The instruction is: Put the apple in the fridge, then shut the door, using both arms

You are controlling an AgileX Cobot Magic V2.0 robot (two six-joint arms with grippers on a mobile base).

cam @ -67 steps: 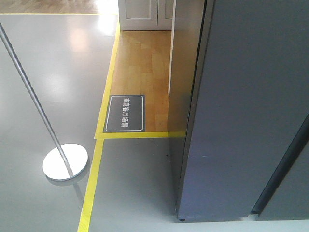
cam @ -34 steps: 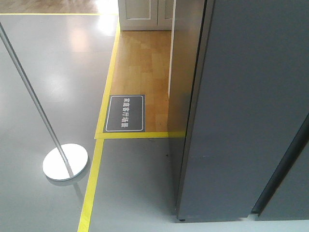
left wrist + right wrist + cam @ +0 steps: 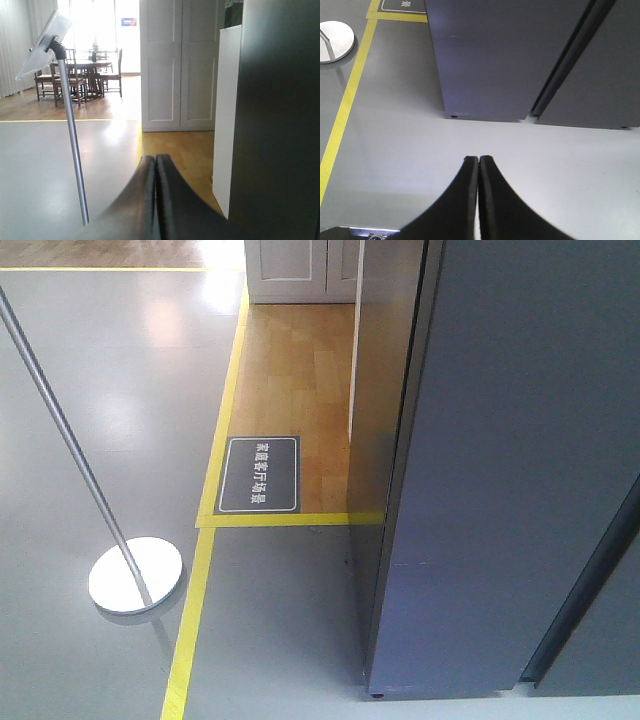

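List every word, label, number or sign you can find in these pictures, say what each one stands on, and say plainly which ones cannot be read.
Dark floor sign: one column of white Chinese characters in a white border, too small to read reliably.
Same sign in the right wrist view: cut off at the frame's top edge, unreadable.
Small blue sign on the far wall: blurred, unreadable.
Fridge: no lettering visible.

Our left gripper (image 3: 156, 159) at bottom centre of its wrist view, jaws pressed together, empty, our right gripper (image 3: 478, 160) likewise bottom centre, jaws closed, holding nothing
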